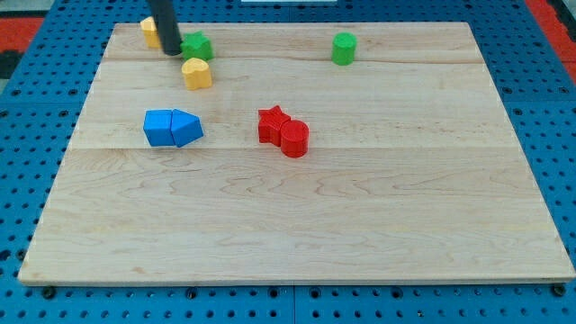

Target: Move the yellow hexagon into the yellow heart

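The yellow hexagon (149, 31) sits near the board's top left corner, partly hidden behind my rod. The yellow heart (197, 73) lies below and to the right of it. My tip (172, 51) rests on the board between them, just right of and below the hexagon, left of the green star-shaped block (197, 46), and above-left of the heart. The rod rises out of the view's top.
A green cylinder (344, 49) stands at the top right of centre. A blue cube (160, 128) and a blue triangular block (187, 128) touch at the left. A red star (273, 123) and a red cylinder (294, 139) touch near the middle. The wooden board (297, 225) lies on a blue perforated table.
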Available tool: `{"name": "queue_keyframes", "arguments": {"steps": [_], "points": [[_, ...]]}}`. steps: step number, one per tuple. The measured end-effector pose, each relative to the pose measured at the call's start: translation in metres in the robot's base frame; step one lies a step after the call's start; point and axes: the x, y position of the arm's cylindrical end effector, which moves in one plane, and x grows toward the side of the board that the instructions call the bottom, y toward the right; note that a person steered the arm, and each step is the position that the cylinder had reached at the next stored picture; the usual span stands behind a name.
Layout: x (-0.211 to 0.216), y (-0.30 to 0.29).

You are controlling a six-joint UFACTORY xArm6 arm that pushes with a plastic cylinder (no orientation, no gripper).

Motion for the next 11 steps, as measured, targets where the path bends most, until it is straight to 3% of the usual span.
{"name": "queue_keyframes", "arguments": {"steps": [1,2,3,4,6,7,8,9,10,11], "points": [[0.001,-0.015],[0.001,0.094],[0.006,0.162],[-0.005,0.066],[-0.055,-0.012],[-0.052,-0.062],[-0.015,-0.083],[-0.039,-0.089],[-0.013,-0.134],[0.028,-0.077]]}}
